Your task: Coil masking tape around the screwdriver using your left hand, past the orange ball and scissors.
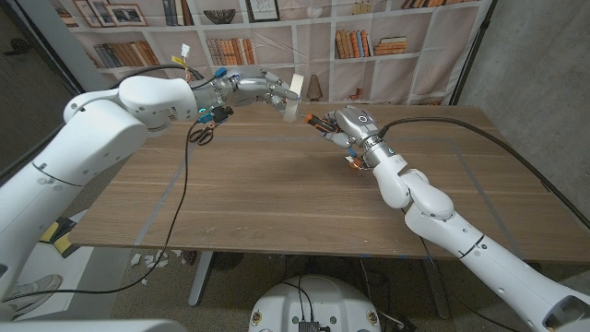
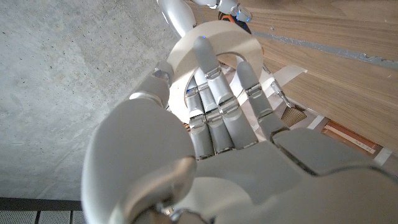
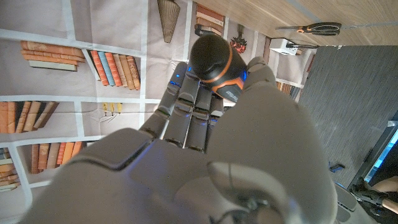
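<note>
Masking tape [image 2: 214, 43]: gripped by left hand [image 1: 267, 90], raised near the table's far edge
Screwdriver [image 3: 214, 62]: right hand [image 1: 348, 126] holds its handle (black and orange)
Scissors [image 1: 203, 135]: far left, flat

Your cream masking tape [image 2: 214, 43] sits against pale grey fingers [image 2: 208, 93]; the screwdriver [image 3: 214, 62] handle is black with an orange band (scissors [image 3: 311, 28] likewise black and orange).

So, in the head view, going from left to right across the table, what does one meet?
Scissors → left robot hand holding the masking tape → screwdriver → right robot hand gripping it.
</note>
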Motion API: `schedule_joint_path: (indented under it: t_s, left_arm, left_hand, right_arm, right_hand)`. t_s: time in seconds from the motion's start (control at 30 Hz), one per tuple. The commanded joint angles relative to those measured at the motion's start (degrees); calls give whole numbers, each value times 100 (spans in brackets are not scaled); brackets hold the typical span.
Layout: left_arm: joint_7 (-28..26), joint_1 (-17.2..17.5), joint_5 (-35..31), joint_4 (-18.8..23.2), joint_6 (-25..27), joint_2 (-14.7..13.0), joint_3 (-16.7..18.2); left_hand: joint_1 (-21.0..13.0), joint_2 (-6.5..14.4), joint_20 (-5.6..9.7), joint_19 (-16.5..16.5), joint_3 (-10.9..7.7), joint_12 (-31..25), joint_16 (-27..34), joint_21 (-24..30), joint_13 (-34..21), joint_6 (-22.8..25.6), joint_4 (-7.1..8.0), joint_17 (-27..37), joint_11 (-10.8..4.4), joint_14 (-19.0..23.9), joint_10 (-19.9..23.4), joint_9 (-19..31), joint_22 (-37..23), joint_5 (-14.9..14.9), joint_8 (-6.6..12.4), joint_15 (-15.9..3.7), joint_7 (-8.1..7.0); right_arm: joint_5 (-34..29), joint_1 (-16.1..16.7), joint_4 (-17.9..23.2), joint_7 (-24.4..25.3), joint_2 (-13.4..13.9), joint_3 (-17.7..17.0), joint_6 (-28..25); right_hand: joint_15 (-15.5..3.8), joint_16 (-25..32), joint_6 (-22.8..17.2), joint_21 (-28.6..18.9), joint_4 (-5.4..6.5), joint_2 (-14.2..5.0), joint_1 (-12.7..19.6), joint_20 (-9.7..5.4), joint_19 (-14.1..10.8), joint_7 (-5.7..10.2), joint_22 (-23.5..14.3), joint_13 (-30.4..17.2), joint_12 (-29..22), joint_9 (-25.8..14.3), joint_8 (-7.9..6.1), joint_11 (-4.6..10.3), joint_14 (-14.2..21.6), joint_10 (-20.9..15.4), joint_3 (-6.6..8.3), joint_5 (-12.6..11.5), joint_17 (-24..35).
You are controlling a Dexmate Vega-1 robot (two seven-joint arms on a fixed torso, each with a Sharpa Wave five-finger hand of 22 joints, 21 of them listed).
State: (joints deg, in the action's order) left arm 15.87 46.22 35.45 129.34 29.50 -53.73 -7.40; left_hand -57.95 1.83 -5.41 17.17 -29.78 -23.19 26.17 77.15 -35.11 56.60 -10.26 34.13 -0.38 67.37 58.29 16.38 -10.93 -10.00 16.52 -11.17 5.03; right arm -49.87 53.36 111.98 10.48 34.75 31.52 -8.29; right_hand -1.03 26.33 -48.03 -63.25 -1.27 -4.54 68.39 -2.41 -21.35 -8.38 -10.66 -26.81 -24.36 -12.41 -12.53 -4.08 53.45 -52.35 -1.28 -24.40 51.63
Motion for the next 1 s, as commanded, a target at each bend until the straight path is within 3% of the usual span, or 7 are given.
schedule_joint_path:
  t_s: [0.03, 0.27, 0.5, 1.0]
  left_arm:
    - [18, 117, 27, 21, -80, -61, 95]
    - [-1, 227, 19, -11, -65, -129, 197]
    - [109, 68, -24, -166, -31, -168, 58]
    - [319, -244, -196, -383, -50, -221, -197]
  left_hand:
    - [-702, 658, 41, -13, -163, -34, -32, 55, -388, 89, 132, 16, -615, 96, 683, 28, 6, -29, 2, -136, 51]
    - [-702, 657, 41, -26, -167, -24, -39, 62, -393, 85, 129, 30, -612, 84, 694, 41, 7, -29, -7, -135, 44]
    - [-699, 659, 36, -29, -171, -6, -43, 74, -396, 94, 130, 50, -612, 77, 697, 52, 8, -29, -16, -131, 63]
    - [-691, 663, 22, -50, -182, 12, -50, 92, -445, 87, 133, 83, -594, 75, 685, 75, 10, -31, -41, -126, 64]
  right_arm:
    - [234, -437, -300, -421, -213, 144, -115]
    - [576, -456, -297, -281, -243, 47, -42]
    - [1026, -431, -197, -149, -297, -87, 42]
    - [2664, -567, -297, -382, -249, -438, 617]
  right_hand:
    - [-1178, -4, -1562, -34, 13, -459, 516, -816, 2, 1455, -17, -26, -26, -19, -15, 982, 710, -1031, -31, -40, 29]
    - [-1175, -10, -1552, -41, 26, -468, 526, -810, 0, 1457, -17, -28, -18, -19, -7, 961, 728, -1049, -42, -45, 46]
    - [-1177, -14, -1566, -51, 35, -472, 539, -804, -12, 1446, -18, -41, -14, -19, -10, 968, 743, -1054, -51, -47, 63]
    - [-1174, -27, -1568, -64, 48, -468, 586, -807, -10, 1422, -17, -84, -6, -20, -3, 963, 778, -1070, -80, -55, 112]
